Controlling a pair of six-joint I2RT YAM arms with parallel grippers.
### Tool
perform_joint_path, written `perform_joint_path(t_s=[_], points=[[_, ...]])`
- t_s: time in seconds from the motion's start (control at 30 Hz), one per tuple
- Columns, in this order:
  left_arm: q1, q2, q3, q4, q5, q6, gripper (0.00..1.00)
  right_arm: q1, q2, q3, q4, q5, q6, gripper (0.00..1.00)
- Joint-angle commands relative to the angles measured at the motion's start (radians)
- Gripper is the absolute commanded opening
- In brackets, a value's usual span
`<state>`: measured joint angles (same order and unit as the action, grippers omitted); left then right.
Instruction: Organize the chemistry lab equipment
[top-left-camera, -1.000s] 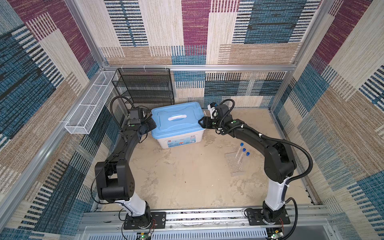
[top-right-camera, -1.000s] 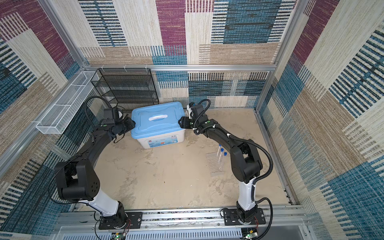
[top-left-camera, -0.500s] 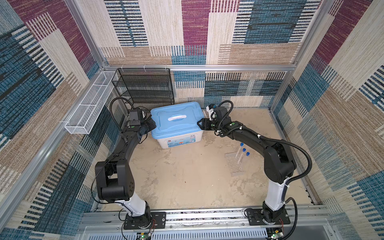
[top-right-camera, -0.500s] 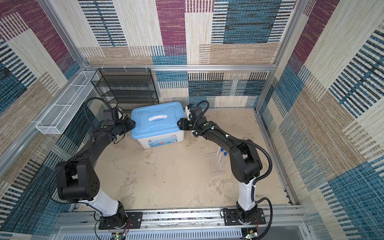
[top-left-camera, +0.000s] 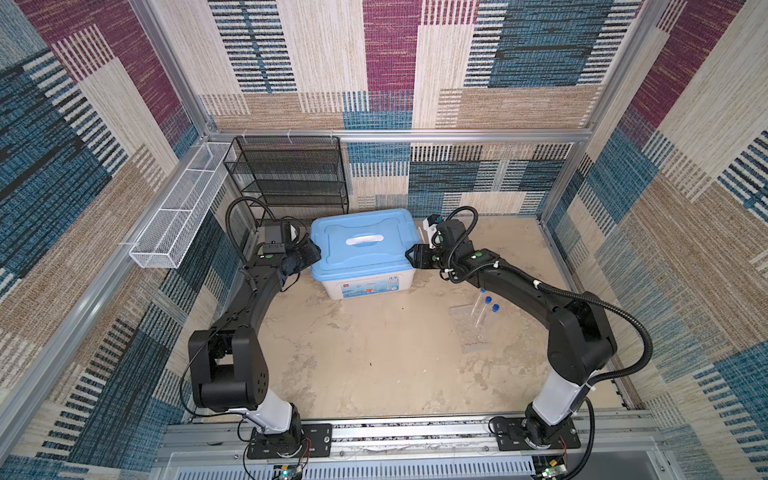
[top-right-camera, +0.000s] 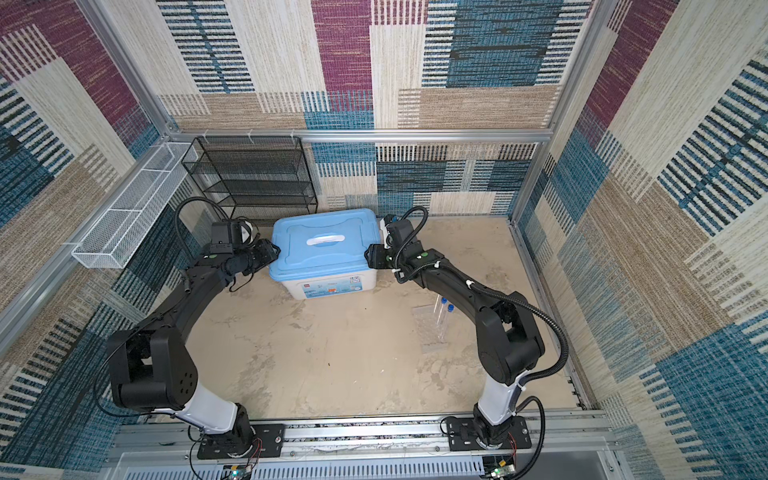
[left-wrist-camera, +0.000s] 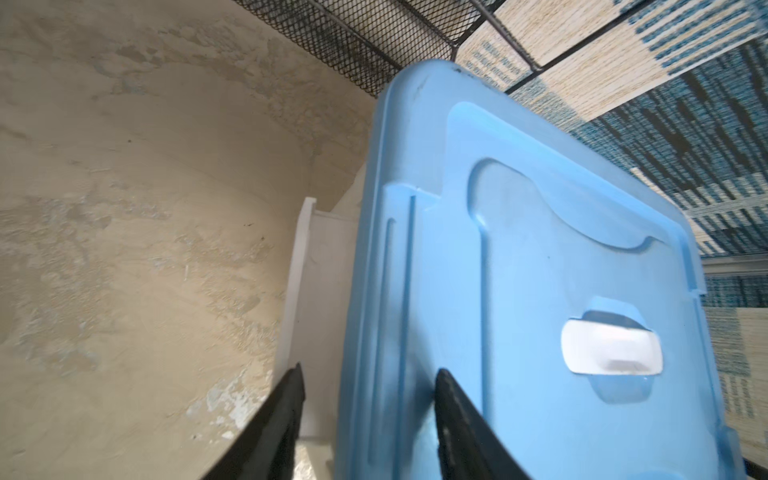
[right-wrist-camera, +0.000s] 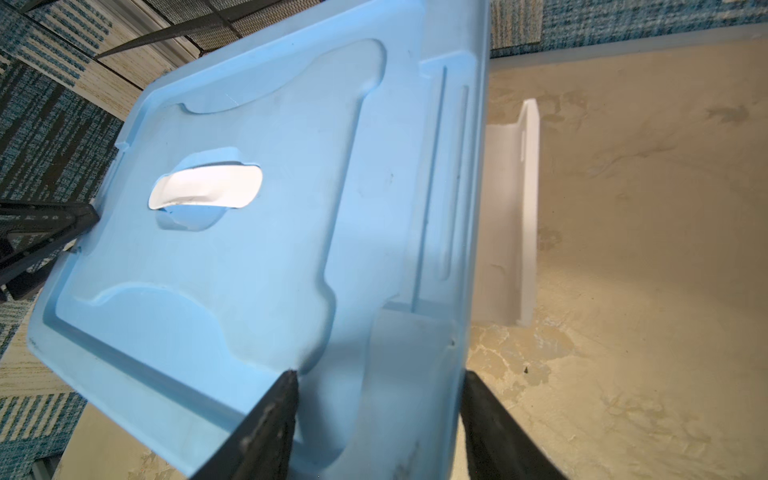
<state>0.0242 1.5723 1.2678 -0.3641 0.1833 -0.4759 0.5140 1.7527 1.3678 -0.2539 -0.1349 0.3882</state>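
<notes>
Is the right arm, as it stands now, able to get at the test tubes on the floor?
Probably yes. The test tubes lie uncovered on the floor beside that arm, but the right gripper straddles the edge of the box lid, so it must first back off.

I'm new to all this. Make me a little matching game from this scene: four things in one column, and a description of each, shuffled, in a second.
Things:
1. mesh shelf
2. wire basket
3. test tubes
4. storage box

Descriptions:
A. clear, blue caps, lying on the floor
B. white, light-blue lid on
C. black, standing against the back wall
D. white, hung on a side wall

Pairs: 1-C, 2-D, 3-A, 4-B
</notes>
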Motion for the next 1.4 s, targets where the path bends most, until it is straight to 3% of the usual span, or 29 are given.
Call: perform_joint_path(t_s=[0.0, 0.07, 0.2, 0.37, 0.47, 0.7, 0.93, 1.13, 1.27, 1.37], points=[[0.003, -0.048, 0.010, -0.061, -0.115, 0.062, 0.73, -0.001, -0.014, -0.023, -0.070, 0.038, -0.018, 0.63], [0.007, -0.051, -0.002, -0.044, -0.131, 0.063, 0.83, -0.002, -0.016, -0.031, -0.062, 0.038, -0.017, 0.63], [0.018, 0.003, -0.031, 0.048, -0.002, 0.030, 0.95, -0.002, -0.012, -0.041, -0.042, 0.033, -0.018, 0.63], [0.028, 0.067, -0.086, 0.240, 0.146, -0.027, 0.98, -0.001, 0.006, -0.018, -0.040, 0.033, -0.027, 0.63], [0.028, 0.092, -0.090, 0.289, 0.217, -0.052, 0.93, -0.002, 0.013, -0.016, -0.037, 0.030, -0.031, 0.63], [0.025, 0.105, -0.078, 0.242, 0.243, -0.075, 0.69, -0.002, 0.030, 0.001, -0.021, 0.009, -0.027, 0.62], [-0.035, 0.085, 0.045, -0.046, -0.002, 0.069, 0.63, -0.002, 0.044, 0.005, -0.016, -0.012, -0.019, 0.62], [-0.117, 0.126, 0.126, -0.173, -0.141, 0.154, 0.59, -0.002, 0.047, 0.007, -0.020, -0.011, -0.017, 0.61], [-0.203, 0.167, 0.197, -0.263, -0.301, 0.222, 0.55, -0.001, 0.051, 0.012, -0.022, -0.010, -0.017, 0.61], [-0.225, 0.190, 0.208, -0.286, -0.341, 0.232, 0.51, -0.002, 0.053, 0.017, -0.022, -0.015, -0.016, 0.61]])
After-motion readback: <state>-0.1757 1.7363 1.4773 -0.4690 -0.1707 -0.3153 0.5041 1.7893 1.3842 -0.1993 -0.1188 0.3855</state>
